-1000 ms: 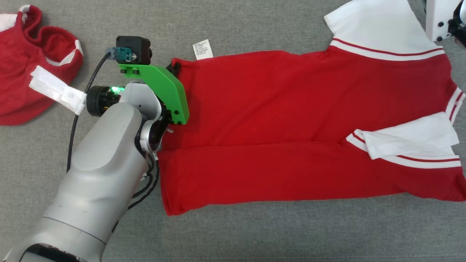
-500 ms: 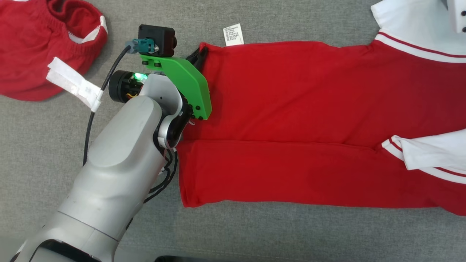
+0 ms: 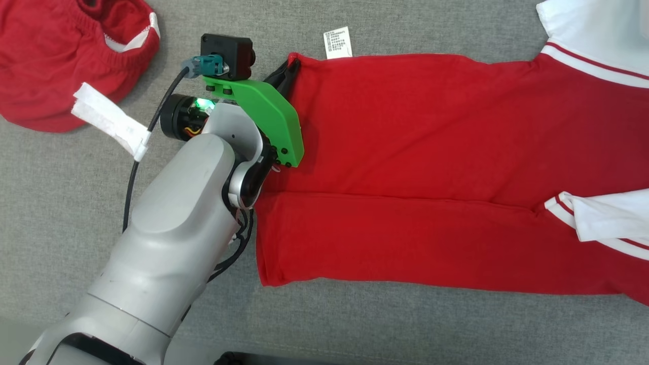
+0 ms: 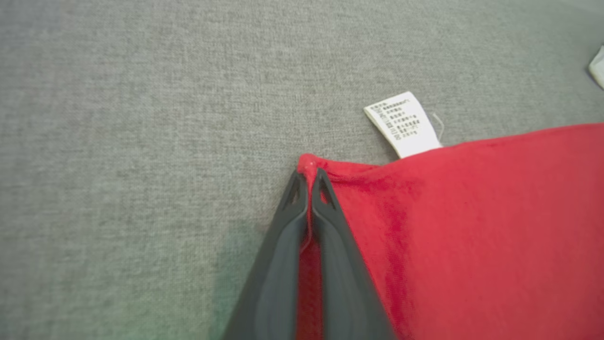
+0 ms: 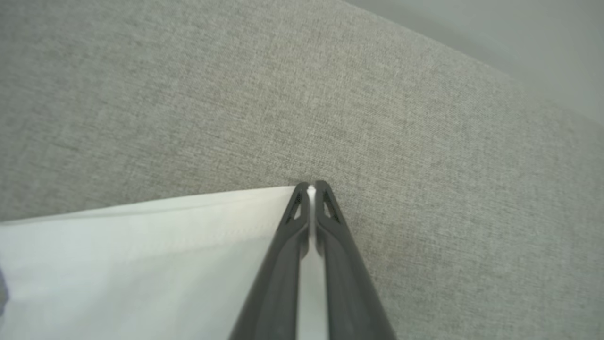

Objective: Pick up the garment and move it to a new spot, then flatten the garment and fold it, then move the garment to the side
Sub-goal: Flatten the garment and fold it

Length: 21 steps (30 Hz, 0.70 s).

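Because the shirt (image 3: pixel 431 152) is soft and light, left gripper (image 4: pixel 309 174) pinches its ten-o'clock corner, right gripper (image 5: pixel 310 186) its two-o'clock sleeve (image 5: pixel 141 264).

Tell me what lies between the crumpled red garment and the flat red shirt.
In the head view: the left wrist's black camera, green bracket and taped cable, on grey fabric, beside the red shirt.

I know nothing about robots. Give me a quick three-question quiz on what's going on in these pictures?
1. True or false: the left gripper is shut on a corner of the red shirt.
2. What does the right gripper pinch? A) paper label B) white sleeve C) nothing
3. What colour is the crumpled garment at the head view's upper left?
Key: 1 true; 2 B; 3 red.
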Available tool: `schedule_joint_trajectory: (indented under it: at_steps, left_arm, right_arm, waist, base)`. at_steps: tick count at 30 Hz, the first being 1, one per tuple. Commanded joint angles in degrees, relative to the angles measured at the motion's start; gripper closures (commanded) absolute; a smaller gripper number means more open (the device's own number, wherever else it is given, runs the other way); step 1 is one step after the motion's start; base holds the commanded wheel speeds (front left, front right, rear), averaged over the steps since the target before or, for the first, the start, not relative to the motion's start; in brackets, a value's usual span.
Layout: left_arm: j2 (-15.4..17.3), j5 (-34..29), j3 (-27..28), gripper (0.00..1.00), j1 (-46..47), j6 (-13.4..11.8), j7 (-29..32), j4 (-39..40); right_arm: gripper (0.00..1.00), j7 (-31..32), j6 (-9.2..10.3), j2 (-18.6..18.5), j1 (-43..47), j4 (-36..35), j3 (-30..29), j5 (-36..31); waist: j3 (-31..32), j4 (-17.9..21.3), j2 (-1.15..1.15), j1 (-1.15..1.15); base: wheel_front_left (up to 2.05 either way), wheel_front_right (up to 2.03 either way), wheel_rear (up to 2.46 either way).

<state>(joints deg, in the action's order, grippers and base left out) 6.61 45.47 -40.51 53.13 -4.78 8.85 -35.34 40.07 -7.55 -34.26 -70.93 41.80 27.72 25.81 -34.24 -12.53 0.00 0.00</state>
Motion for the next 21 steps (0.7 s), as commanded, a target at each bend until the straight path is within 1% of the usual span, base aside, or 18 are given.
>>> schedule_joint_trajectory:
  at_steps: [1, 5, 8, 14, 21]
  left_arm:
    - [1.68, -0.69, -0.11, 1.00, -2.89, -1.16, 0.18, -2.53]
    - [2.52, -0.86, 0.84, 1.00, -3.15, -1.26, -2.80, -2.26]
    - [3.44, -1.14, 1.21, 1.00, -3.62, -1.18, -4.55, -2.07]
    - [4.82, -1.26, 1.38, 1.00, -5.47, -1.21, -6.86, -1.56]
    - [5.46, -2.37, 0.26, 1.00, -7.96, -0.24, -10.79, -1.05]
  right_arm:
    - [1.00, -1.82, 0.12, -0.02, 1.28, 0.08, -0.92, -0.51]
    - [1.00, -8.89, 0.12, 0.96, 2.55, -1.10, -4.31, -1.21]
    - [1.00, -12.51, 0.12, 2.20, 4.68, -1.66, -5.83, -1.90]
    - [1.00, -15.51, 0.12, 3.00, 9.59, -3.32, -6.49, -1.47]
    - [1.00, -19.04, 0.12, 2.25, 16.92, -6.61, -6.61, 0.92]
  waist:
    - [1.38, 0.54, 0.00, 0.00]
    - [3.68, 1.66, 0.00, 0.00]
    - [5.48, 2.75, 0.00, 0.00]
    - [8.68, 4.63, 0.00, 0.00]
    - [12.41, 6.21, 0.00, 0.00]
  base:
    - [0.00, 0.00, 0.00]
    - [0.00, 0.00, 0.00]
    - [0.00, 0.00, 0.00]
    - [0.00, 0.00, 0.00]
    - [0.00, 0.00, 0.00]
